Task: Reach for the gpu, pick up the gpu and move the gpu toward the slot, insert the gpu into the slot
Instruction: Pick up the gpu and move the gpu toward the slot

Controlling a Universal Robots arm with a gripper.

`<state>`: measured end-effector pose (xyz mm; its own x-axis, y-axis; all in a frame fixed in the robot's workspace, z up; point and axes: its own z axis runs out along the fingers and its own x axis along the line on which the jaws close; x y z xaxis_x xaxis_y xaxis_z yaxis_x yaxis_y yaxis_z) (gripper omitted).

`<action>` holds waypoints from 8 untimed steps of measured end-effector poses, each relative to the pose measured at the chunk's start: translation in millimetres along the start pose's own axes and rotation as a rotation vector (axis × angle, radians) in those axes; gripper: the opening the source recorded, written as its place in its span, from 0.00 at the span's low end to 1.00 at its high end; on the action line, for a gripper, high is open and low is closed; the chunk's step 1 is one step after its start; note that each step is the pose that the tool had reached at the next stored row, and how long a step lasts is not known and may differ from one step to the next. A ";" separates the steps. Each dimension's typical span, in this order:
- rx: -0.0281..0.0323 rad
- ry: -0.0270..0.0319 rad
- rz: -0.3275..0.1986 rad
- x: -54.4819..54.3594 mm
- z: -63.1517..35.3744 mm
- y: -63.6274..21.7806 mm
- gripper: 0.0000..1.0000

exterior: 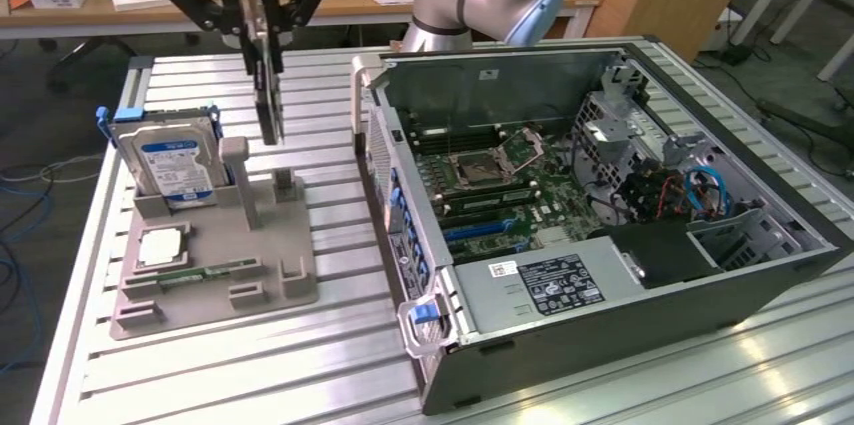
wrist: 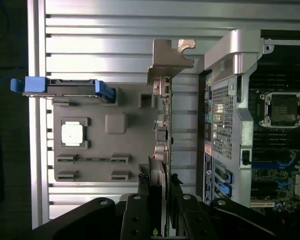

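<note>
Between the fingers of the gripper point(wrist: 165, 180), the gpu point(exterior: 271, 95) is pinched near its upper edge, with the fingers closed on the two board faces. It hangs upright and edge-on in the air over the grey fixture tray point(exterior: 274, 265), clear of it, with the silver bracket point(wrist: 169, 60) at one end. It is likely light, stiff, thin and fragile. Best held on bare board margin, not on the chips or the contact edge. The flat faces could slip or swing under a weak squeeze. A hard drive point(exterior: 171, 160) stands in a holder on the tray. Further to the exterior view's right, the open computer case point(exterior: 641, 275) lies with the motherboard point(exterior: 534, 180) exposed. The slot point(exterior: 477, 232), probably one of the long connectors there, is well apart from the card.
</note>
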<state>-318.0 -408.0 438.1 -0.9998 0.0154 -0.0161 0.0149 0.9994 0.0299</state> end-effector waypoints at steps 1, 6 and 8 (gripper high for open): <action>-0.0002 -0.0001 0.000 -3.3 0.0 0.1 0.26; -0.0030 -0.0001 0.000 -24.4 0.4 0.3 0.26; -0.0040 0.0001 0.000 -33.2 0.4 0.5 0.26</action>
<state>-284.8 -408.0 438.3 -0.9998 0.0156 -0.0160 0.0151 0.9993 0.0339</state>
